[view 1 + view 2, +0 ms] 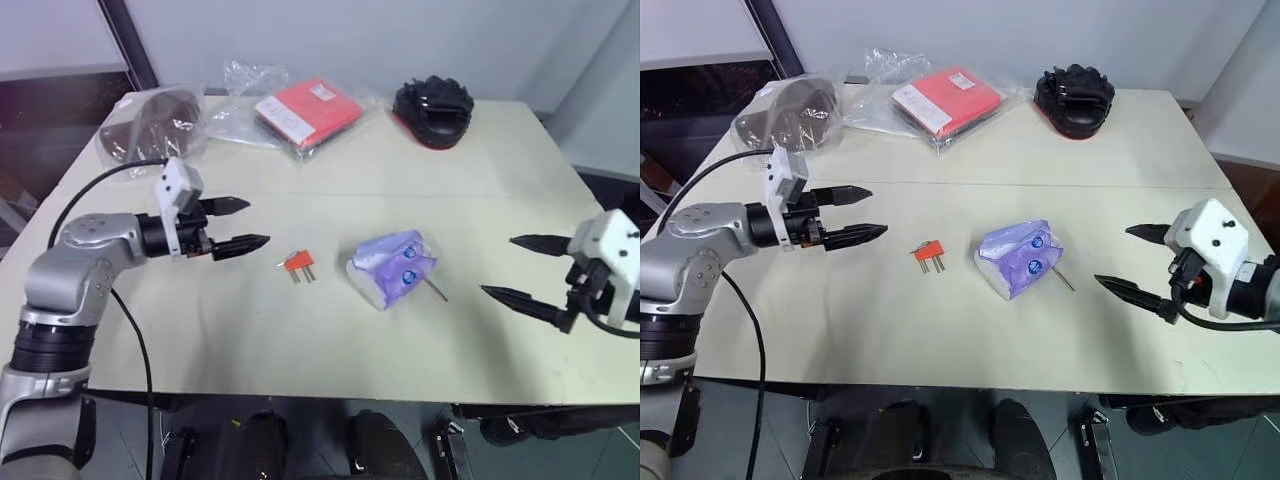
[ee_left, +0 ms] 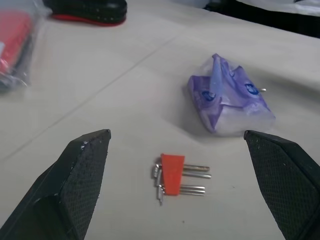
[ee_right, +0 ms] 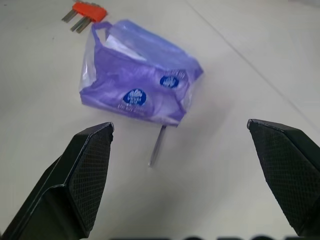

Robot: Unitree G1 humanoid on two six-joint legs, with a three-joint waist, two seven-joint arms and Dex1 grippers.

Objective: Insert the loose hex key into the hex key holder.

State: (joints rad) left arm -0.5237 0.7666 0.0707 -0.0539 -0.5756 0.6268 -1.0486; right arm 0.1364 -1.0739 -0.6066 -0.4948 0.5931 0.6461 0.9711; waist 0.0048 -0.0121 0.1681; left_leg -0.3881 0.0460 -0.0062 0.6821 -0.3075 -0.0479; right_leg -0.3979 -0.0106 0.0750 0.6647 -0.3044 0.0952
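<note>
Hex key work has not started yet, because both grippers are empty and hang above the table.

The right gripper has its two black fingers spread wide, with nothing between them. It points toward the middle of the table. Right in front of it lies the loose hex key, a thin dark grey metal rod, flat on the pale table. One end of the rod is tucked under a soft purple plastic packet with round blue marks. The rod pokes out at about 4 o'clock from the packet, on the side nearest this gripper. That is likely why this gripper faces it.

The left gripper also has its fingers wide apart and holds nothing. It points at the hex key holder, a small red-orange plastic block with short grey metal keys sticking out like prongs. The holder lies flat, at about 9 o'clock from the purple packet, near it but not touching. It sits between the left gripper and the packet, so that gripper could steady it.

Far back on the table are a flat red packet in clear plastic and a black bumpy thing with a red edge. They are well away from the job.
</note>
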